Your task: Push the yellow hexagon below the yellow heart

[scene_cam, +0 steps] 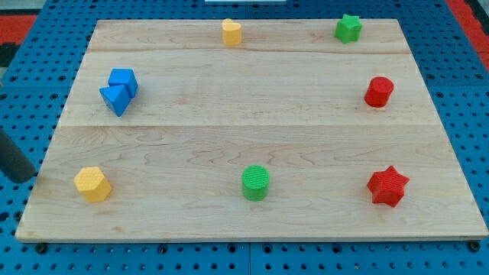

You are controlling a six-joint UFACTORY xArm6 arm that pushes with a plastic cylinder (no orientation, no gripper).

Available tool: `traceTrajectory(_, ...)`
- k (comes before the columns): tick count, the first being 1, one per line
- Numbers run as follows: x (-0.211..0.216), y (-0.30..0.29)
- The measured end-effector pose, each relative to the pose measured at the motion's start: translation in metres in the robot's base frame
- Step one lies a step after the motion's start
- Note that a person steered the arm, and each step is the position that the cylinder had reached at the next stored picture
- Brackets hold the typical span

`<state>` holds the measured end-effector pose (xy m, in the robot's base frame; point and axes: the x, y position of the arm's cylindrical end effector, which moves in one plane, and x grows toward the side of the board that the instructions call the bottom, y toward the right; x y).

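The yellow hexagon (92, 183) lies near the board's bottom-left corner. The yellow heart (231, 32) lies at the view's top, a little left of the middle. They are far apart. A dark rod (13, 156) shows at the view's left edge, off the board, left of the yellow hexagon. Its lower end, my tip (24, 179), is about level with the hexagon and apart from it.
A blue cube (123, 80) touches a blue triangle (115, 99) at upper left. A green star (348, 28) is at top right, a red cylinder (378, 92) at right, a red star (387, 186) at bottom right, a green cylinder (256, 182) at bottom middle. The wooden board (252, 130) rests on blue pegboard.
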<state>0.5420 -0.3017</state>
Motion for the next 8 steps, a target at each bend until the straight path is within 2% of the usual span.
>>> traceTrajectory(4, 0.012, 0.044)
traceTrajectory(5, 0.012, 0.083)
traceTrajectory(8, 0.012, 0.145)
